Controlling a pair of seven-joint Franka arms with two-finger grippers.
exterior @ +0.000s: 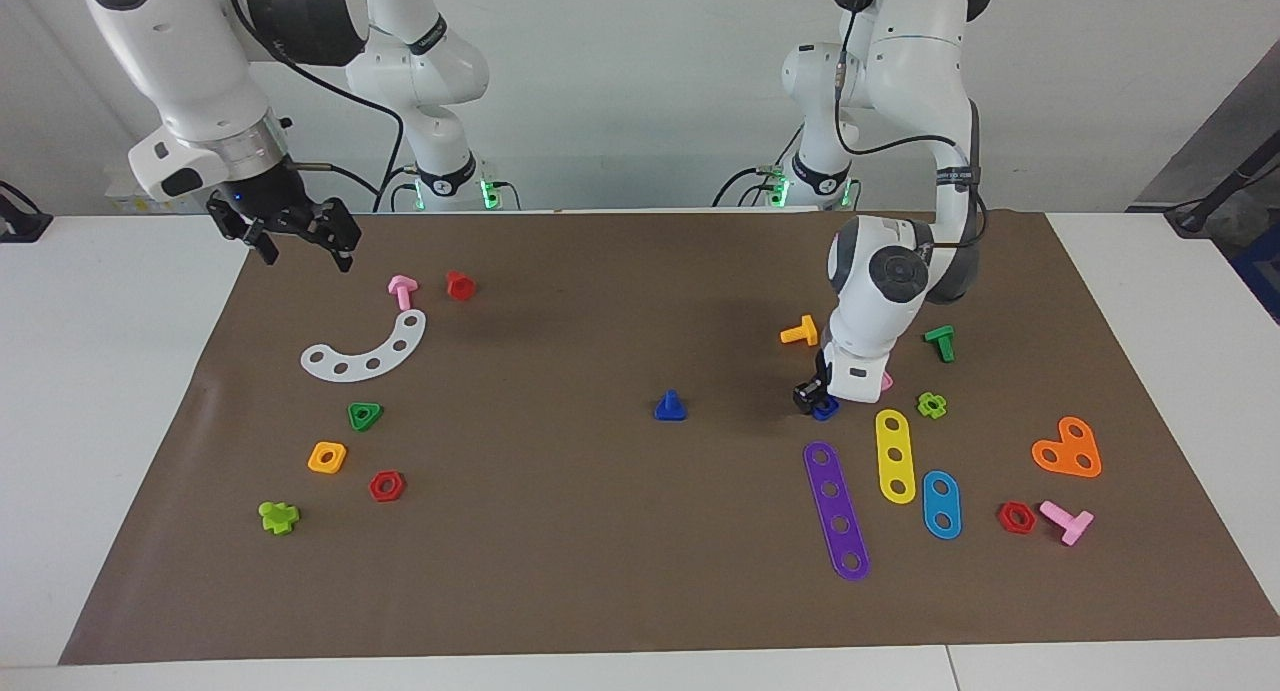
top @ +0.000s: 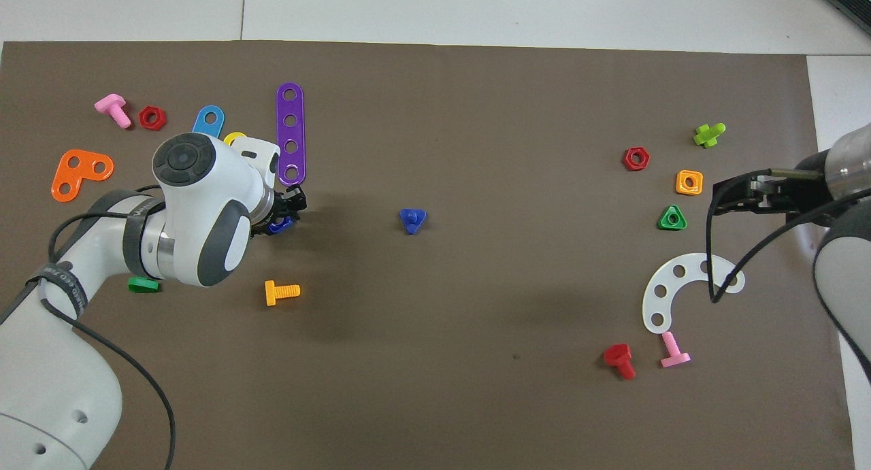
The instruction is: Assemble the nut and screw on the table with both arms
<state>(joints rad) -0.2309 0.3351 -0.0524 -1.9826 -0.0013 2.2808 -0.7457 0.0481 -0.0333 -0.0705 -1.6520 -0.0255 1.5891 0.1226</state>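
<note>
Left gripper (exterior: 812,398) down on mat, fingers closing around dark-blue nut (exterior: 826,408), right by near end of purple strip (exterior: 836,510). Right gripper (exterior: 298,241) up high, jaws wide open, nothing in them, hanging over mat edge at right arm's end of table (exterior: 100,391). Screw (exterior: 670,406) sitting head-down mid-mat, well apart from both.

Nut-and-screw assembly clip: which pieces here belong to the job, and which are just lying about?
In the job: dark-blue nut, left claw closing around it; dark-blue screw, mid-mat.

Lying about: purple strip, yellow strip, orange bolt, white arc, green triangular nut.
</note>
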